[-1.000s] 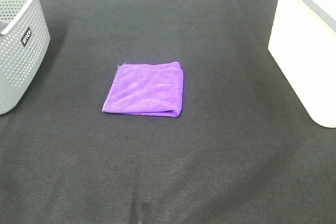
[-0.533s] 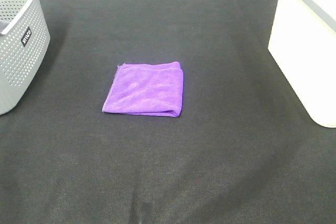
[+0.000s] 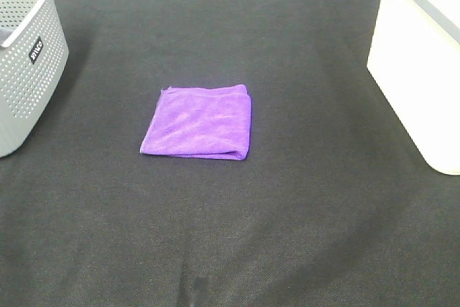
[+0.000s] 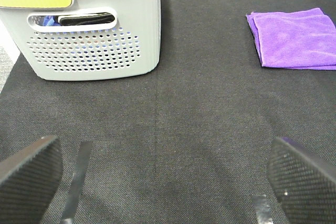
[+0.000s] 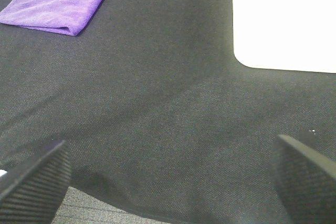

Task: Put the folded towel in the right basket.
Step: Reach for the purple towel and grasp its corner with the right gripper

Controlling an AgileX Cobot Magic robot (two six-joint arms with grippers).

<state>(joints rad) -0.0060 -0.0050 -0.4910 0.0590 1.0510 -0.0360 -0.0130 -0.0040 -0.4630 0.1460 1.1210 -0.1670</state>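
No change is recorded over the last second. The folded towel (image 3: 198,123) is found unmoved and lying flat, well apart from the right basket (image 3: 420,70), on its side toward the grey basket (image 3: 25,55). The left gripper (image 4: 165,179) and right gripper (image 5: 170,182) are held spread wide, with nothing grasped. The task is judged not yet begun, and an approach remains to be made.

Nothing to call here: over the last second the high camera shows no change at all. The purple folded towel (image 3: 198,123) keeps the same spot and the same outline on the black tablecloth (image 3: 302,199). Any slight motion at the wrist cameras can't be judged, since they offer only this one moment.
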